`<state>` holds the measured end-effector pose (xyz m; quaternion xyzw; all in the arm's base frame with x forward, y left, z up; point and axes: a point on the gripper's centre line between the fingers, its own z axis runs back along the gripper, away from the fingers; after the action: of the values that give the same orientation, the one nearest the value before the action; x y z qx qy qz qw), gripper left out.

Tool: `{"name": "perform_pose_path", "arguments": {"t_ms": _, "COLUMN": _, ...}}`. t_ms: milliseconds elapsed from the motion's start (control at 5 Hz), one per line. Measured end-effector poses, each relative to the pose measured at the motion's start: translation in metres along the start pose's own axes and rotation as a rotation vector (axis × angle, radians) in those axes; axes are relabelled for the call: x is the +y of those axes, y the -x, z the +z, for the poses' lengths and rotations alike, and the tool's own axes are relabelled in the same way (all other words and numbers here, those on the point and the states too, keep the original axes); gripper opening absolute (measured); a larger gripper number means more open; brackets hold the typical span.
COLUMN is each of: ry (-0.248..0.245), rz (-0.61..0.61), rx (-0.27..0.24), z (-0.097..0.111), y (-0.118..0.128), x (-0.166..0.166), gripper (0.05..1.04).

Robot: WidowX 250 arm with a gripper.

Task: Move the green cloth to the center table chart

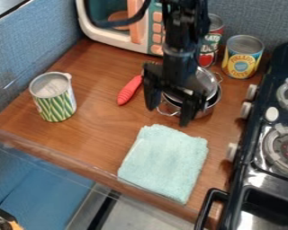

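Gripper (pixel 168 116) spread, nothing between its 2 fingers, hanging over the table (pixel 95 105) just behind the green cloth (pixel 163 164); cloth lies flat, folded, along the table's front edge, toward the front right corner, left of the stove (pixel 235 179); metal pot (pixel 213 101) behind the gripper, partly hidden by it; red handle (pixel 129 90) left of the pot; 3 cans: green-striped can (pixel 55 101) by the left edge, yellow-label can (pixel 241 60) and red-and-green can (pixel 210 45) at the back right; toy microwave (pixel 113 32) at the back edge
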<state>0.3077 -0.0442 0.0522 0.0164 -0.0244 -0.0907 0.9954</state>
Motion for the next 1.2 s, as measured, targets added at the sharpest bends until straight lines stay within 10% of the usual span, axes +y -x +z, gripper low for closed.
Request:
{"name": "perform_pose_path", "arguments": {"t_ms": 600, "ry": -0.047, "rz": -0.054, "rx": 0.032, "z": -0.055, "y": 0.036, "x": -0.021, "gripper": 0.999}}
{"name": "perform_pose_path", "arguments": {"t_ms": 1200, "ry": -0.063, "rz": -0.005, "rx": -0.025, "z": -0.061, "y": 0.034, "x": 0.038, "gripper": 1.001}}
